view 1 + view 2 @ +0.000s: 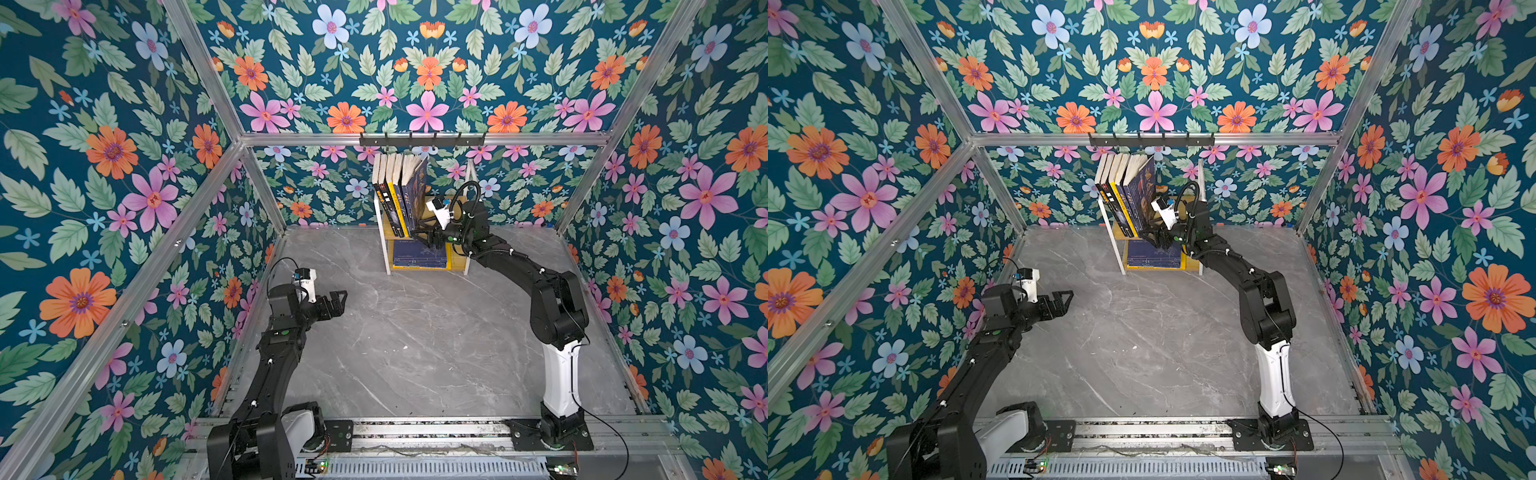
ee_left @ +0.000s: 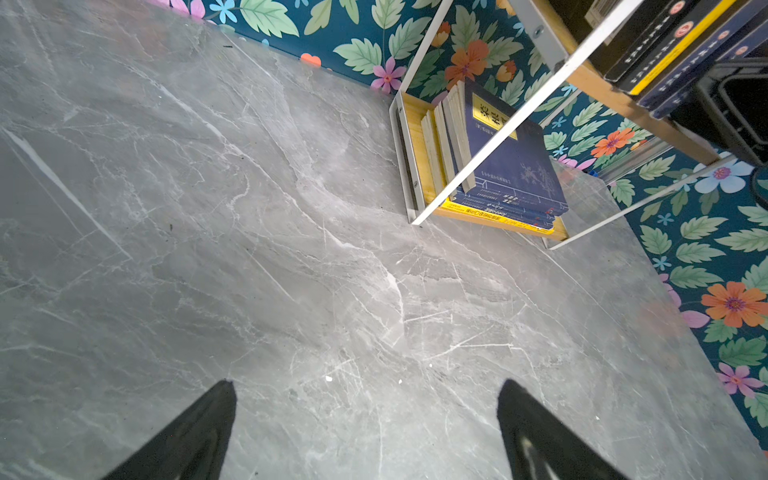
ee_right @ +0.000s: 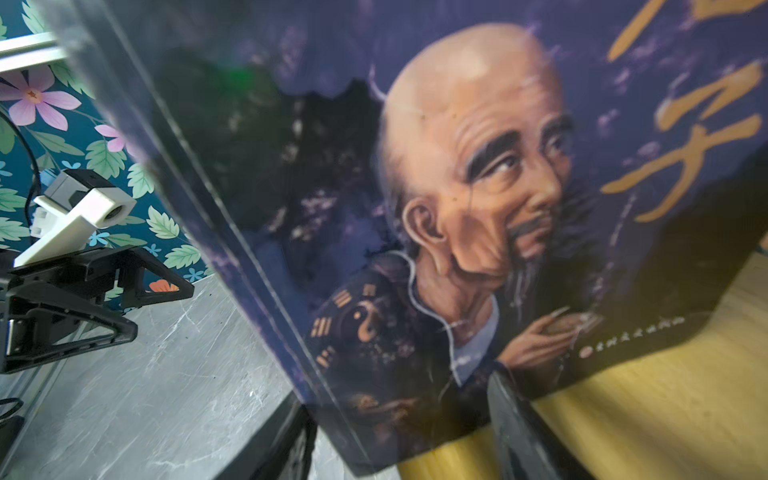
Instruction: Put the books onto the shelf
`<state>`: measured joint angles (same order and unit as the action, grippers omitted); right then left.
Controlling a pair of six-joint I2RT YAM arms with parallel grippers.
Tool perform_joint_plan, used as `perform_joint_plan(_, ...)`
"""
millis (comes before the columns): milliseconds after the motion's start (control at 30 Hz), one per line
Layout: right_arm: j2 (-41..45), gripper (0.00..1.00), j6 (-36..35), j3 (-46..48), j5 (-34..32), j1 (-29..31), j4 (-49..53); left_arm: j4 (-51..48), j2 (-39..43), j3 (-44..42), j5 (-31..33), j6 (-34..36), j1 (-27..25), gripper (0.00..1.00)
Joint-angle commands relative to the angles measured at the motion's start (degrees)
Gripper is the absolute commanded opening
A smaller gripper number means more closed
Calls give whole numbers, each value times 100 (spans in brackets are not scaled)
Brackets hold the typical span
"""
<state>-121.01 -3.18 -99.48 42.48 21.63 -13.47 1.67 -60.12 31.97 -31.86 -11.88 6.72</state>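
Right wrist view: a purple-blue paperback with a bald old man's portrait on the cover (image 3: 457, 187) stands tilted on the upper yellowish wooden board of the small white-framed two-tier shelf (image 3: 644, 415). The right pincer (image 3: 397, 386) straddles its lower corner with one finger on each side. I cannot tell whether the fingers press the book or only flank it. In both top views this book is the outermost of a row of upright paperbacks (image 1: 395, 187) on the upper tier, with bare board beside it and nothing bracing that side. A flat stack of navy paperbacks (image 1: 419, 253) lies on the lower tier. The left pincer (image 1: 338, 301) hangs released and empty above the grey marble-patterned surface (image 1: 415, 353), well apart from the shelf. The main risk is likely the portrait book tipping onto the bare board, or sliding off the front edge, if the fingers let go while it leans. Its neighbours might then follow it down. A pinch on the corner alone could crease the soft cover or twist the book. The arm is close to the thin frame, so a careless move could nudge the light shelf.
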Motion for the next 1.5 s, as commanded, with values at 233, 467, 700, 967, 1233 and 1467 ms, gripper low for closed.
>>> perform_joint_plan(233, -63, 57, -106, -122, -55, -21, 234, 63, -13, 13, -17, 26, 5, 100)
perform_joint_plan(467, -4, 56, -149, -167, -64, -19, 328, 39, -16, 25, 18, 39, 5, 100)
perform_joint_plan(700, 261, 64, -159, -255, -47, -23, 533, 60, -26, 24, 5, 10, 5, 100)
perform_joint_plan(967, 297, 65, 88, -1073, -402, -23, 1181, 85, -26, 12, -41, -25, 0, 100)
perform_joint_plan(1233, -2, 46, 439, -1945, -313, -24, 1393, 64, 3, 29, -28, -15, -23, 100)
perform_joint_plan(1467, -121, 59, 640, -2286, 141, -17, 1350, 24, 1, 41, 5, 24, -31, 100)
